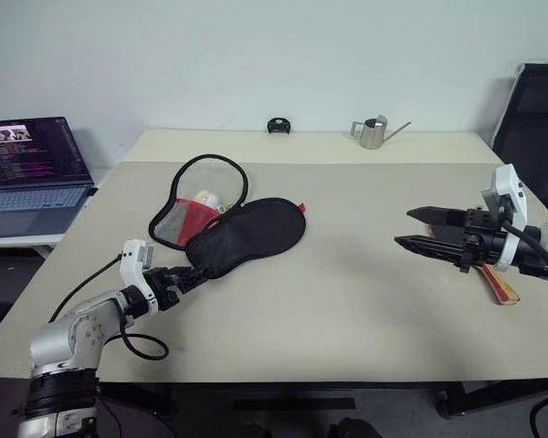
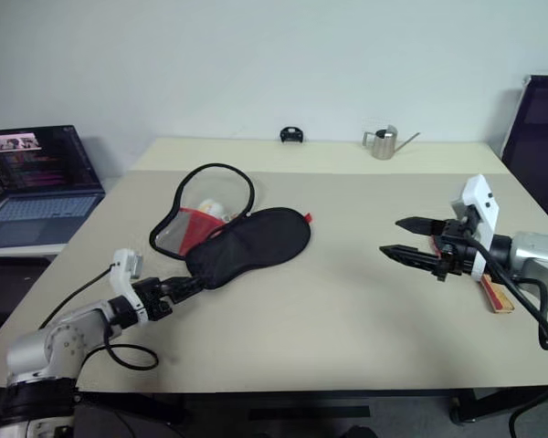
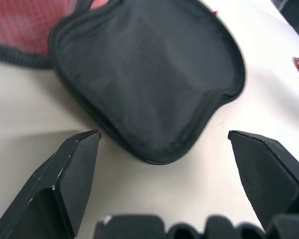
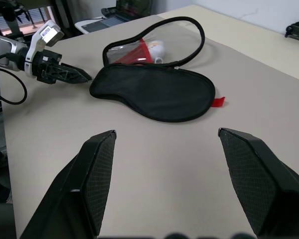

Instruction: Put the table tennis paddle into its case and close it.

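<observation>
The case (image 1: pixel 251 233) lies left of the table's middle, a black fabric pouch with its zipper edge loop (image 1: pixel 210 173) spread open behind it over a red and mesh panel (image 1: pixel 184 219). My left gripper (image 1: pixel 197 271) is open, low over the table, its tips just short of the case's narrow near end (image 3: pixel 154 149). My right gripper (image 1: pixel 418 228) hangs open and empty above the table's right side, pointing toward the case (image 4: pixel 154 92). The table tennis paddle is mostly hidden under my right arm. Its wooden, red-striped handle (image 1: pixel 500 285) shows on the table.
A small white object (image 4: pixel 154 48) sits in the opened part of the case. An open laptop (image 1: pixel 32 178) stands on a side surface to the left. A metal watering can (image 1: pixel 374 132) and a small black item (image 1: pixel 278 125) are at the far edge. A black chair (image 1: pixel 539 119) stands at right.
</observation>
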You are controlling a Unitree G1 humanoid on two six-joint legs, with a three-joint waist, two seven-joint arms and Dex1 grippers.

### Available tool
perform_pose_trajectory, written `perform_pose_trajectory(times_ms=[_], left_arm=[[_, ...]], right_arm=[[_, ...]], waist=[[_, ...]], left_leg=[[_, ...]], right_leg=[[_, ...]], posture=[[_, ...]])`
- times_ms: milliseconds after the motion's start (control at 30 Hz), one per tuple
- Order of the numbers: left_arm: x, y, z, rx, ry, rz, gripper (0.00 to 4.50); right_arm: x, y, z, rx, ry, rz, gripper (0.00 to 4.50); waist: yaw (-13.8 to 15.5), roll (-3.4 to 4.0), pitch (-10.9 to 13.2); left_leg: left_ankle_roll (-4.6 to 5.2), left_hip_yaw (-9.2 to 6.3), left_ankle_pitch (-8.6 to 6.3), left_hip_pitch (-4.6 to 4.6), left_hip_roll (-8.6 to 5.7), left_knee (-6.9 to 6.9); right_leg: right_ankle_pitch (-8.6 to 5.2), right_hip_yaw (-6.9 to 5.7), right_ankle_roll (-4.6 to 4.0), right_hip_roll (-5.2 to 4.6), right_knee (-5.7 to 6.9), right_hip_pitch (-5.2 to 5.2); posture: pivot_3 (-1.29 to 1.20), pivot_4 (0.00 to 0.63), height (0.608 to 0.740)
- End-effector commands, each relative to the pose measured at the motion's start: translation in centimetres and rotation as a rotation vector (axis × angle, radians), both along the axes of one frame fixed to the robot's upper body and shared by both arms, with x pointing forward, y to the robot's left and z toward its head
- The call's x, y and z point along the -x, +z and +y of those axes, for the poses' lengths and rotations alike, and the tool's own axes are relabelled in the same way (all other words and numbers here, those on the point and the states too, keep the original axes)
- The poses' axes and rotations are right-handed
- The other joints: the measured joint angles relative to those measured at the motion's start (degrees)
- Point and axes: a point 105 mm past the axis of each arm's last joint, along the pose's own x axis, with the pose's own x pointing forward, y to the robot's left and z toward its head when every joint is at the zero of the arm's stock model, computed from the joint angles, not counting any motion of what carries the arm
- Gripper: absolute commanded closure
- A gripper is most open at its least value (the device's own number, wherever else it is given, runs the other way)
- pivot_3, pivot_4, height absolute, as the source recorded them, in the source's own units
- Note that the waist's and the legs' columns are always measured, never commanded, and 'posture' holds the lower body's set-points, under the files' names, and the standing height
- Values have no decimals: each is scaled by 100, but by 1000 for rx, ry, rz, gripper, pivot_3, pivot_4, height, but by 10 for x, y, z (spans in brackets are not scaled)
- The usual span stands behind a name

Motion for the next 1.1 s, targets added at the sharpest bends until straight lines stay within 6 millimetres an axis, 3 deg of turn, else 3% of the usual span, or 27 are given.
perform_pose_trajectory(times_ms=[33,533,667,967,1000,1100], left_arm=[[-8,6,5,25,47,-15,0],[-37,6,-26,174,45,13,0],[-41,4,-37,180,26,29,953],[-38,17,-69,243,-57,46,4253],[-35,20,-75,254,-79,50,4441],[-27,27,-90,267,-127,56,4441]], right_arm=[[3,11,4,-2,15,-54,913],[-1,14,5,-10,-1,-70,913],[-2,15,4,-12,-5,-73,869],[0,16,1,-12,-22,-79,869],[0,16,1,-11,-25,-79,869],[1,16,0,-12,-30,-79,869]], waist=[[18,-3,2],[186,-4,2],[189,-6,3],[168,-26,15],[166,-29,17],[168,-34,20]], left_leg=[[0,0,0,0,0,1],[-1,-7,1,0,-5,7],[-2,-8,1,-1,-5,7],[-2,-10,0,-9,-5,5],[-2,-10,0,-9,-5,5],[-3,-11,0,-12,-6,5]], right_leg=[[0,-1,0,0,1,0],[0,-7,0,-3,7,3],[0,-8,0,-3,6,3],[0,-11,0,-3,-3,0],[0,-12,0,-3,-3,0],[0,-12,0,-4,-5,0]], posture=[[0,150,740],[0,150,740],[0,150,740],[0,150,740],[0,150,740],[0,150,740]])
